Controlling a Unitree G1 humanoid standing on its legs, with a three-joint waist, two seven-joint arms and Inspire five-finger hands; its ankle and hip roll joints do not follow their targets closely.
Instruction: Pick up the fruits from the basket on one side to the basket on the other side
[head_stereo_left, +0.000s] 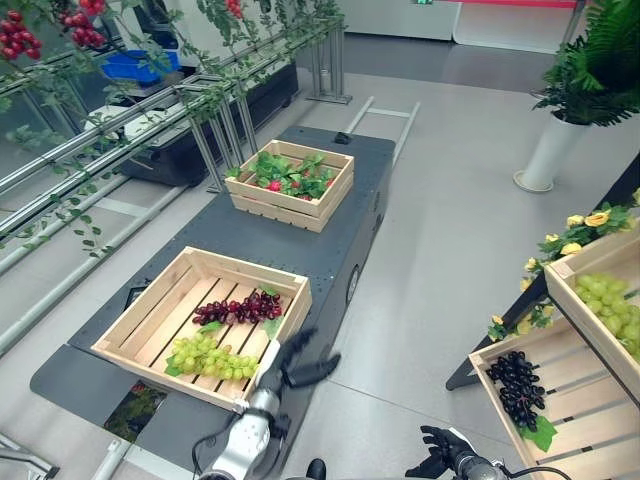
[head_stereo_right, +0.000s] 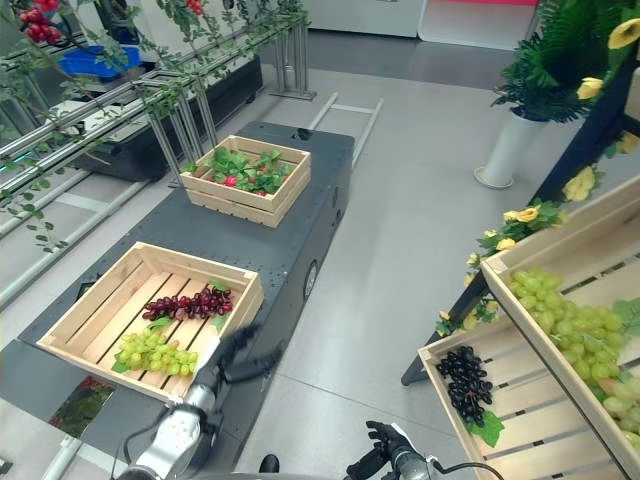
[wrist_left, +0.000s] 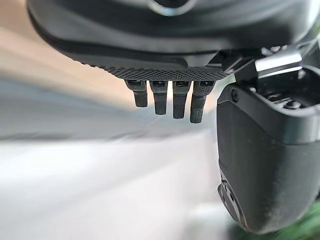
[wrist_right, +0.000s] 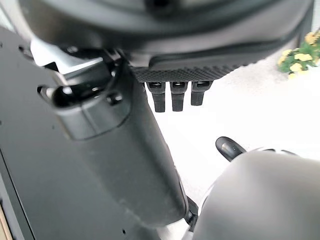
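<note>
A: Why do we hold both hands low, the left hand by the near crate and the right hand apart?

B: Both are relaxed and empty; the green grapes and red grapes lie inside, the far crate beyond.

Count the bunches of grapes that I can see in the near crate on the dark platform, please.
2. A dark red bunch lies toward the far side of the near crate, and a green bunch lies nearer the robot, by the front wall.

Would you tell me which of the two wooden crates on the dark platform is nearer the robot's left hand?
The near crate holding green grapes and red grapes; the left hand hovers by its corner. The far crate holds leafy greens.
</note>
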